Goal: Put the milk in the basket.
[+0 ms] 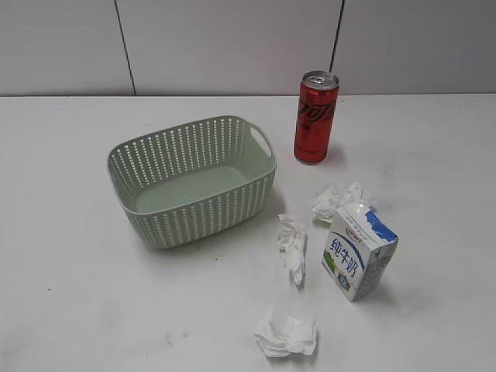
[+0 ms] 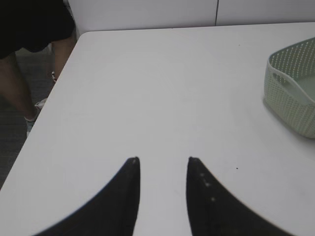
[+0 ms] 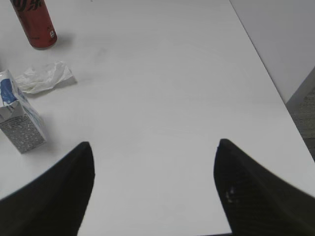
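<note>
The milk, a small white carton with a blue top, stands upright at the right front of the table; it also shows at the left edge of the right wrist view. The pale green basket sits empty at centre left, and its corner shows in the left wrist view. My left gripper is open and empty over bare table, left of the basket. My right gripper is wide open and empty, right of the milk. Neither gripper shows in the exterior view.
A tall red soda can stands behind the milk, also in the right wrist view. Three crumpled tissues lie near the carton: one behind, one to its left, one in front. A person's leg is beyond the table's left edge.
</note>
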